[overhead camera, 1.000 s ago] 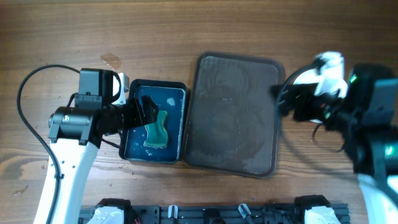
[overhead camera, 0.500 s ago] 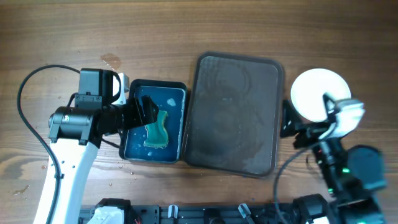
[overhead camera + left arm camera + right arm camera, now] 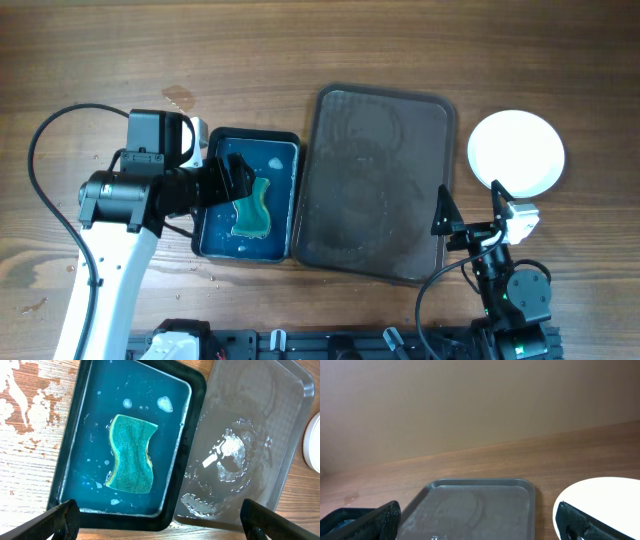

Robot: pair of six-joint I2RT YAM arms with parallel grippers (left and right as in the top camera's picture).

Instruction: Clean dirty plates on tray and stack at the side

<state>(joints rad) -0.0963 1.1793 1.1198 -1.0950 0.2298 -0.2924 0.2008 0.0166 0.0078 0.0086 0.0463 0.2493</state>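
Plates (image 3: pixel 516 152) show as a single white round disc on the wooden table (image 3: pixel 300 50), just to the right of the tray (image 3: pixel 378 185) and near its far right corner. From above I cannot tell how many lie stacked there. The top face looks clean white with no blue mark.

The tray is dark brown, wet and streaked, with nothing on it. Its left edge is just beside a smaller dark basin (image 3: pixel 215 245). The basin holds shallow water and a green sponge (image 3: pixel 252 208), which lies flat near the middle.

The left gripper (image 3: pixel 240 185) hovers over the basin. In the wrist view its jaws are spread wide, one to each side of the basin, and they hold nothing. The sponge lies below them, untouched.

The right gripper (image 3: pixel 468 205) is held well above the table, by the middle of the tray's right edge and well short of the plates. Its jaws are also wide apart and empty. A few water drops (image 3: pixel 178 97) mark the wood beyond the basin.
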